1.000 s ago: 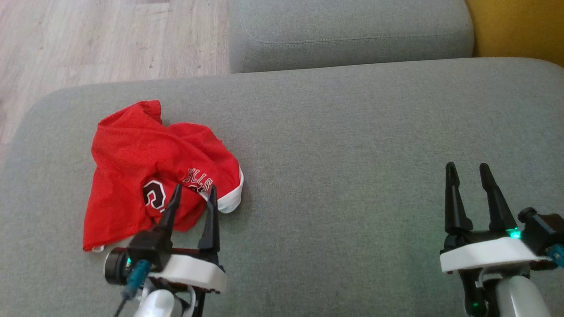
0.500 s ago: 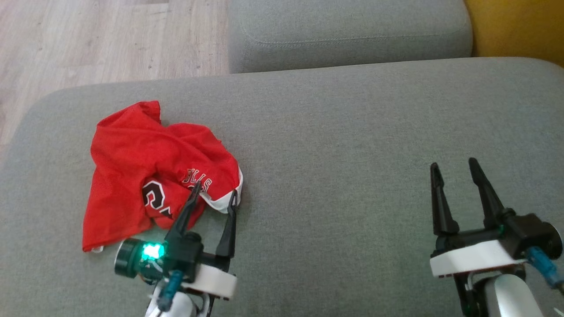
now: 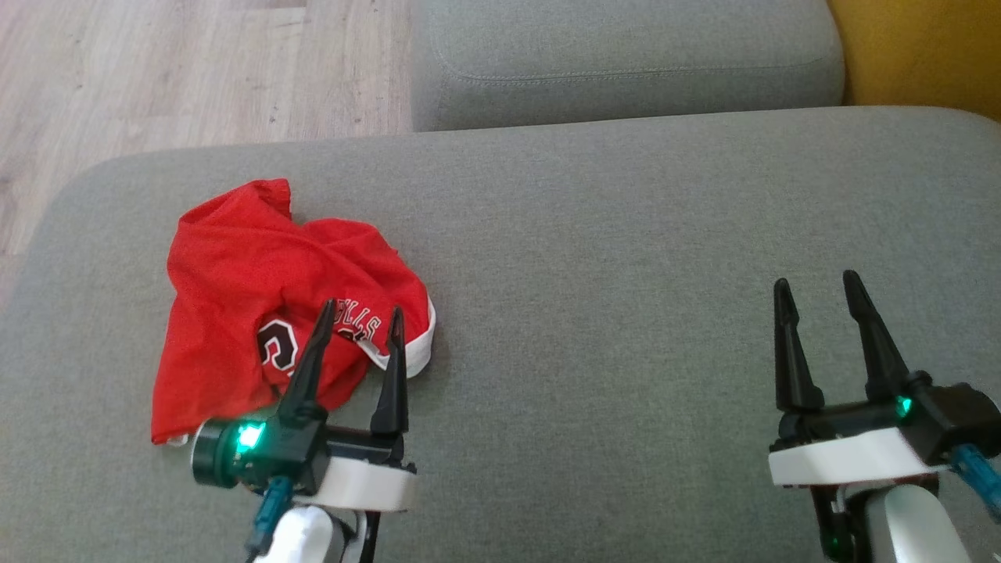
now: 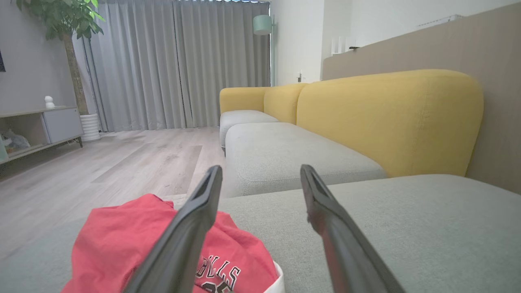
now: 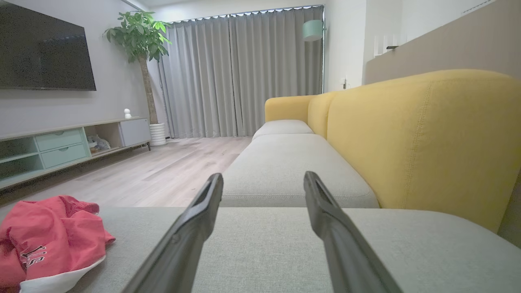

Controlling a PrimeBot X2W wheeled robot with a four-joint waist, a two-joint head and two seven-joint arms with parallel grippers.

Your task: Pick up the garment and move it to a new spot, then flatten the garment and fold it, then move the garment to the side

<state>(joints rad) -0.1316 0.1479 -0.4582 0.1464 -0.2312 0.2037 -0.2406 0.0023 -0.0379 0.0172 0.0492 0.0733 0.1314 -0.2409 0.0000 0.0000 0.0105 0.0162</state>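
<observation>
Red and crumpled, the mesh sports jersey is lying on the left part of the wide grey fabric sofa seat, near its rounded left edge, beyond which the pale wooden floor is showing. The left end effector is hanging open and holding nothing, its fingertips over the jersey's white-trimmed right edge. The right end effector, also open and empty, is hovering well apart, with a broad stretch of grey seat lying between them.
</observation>
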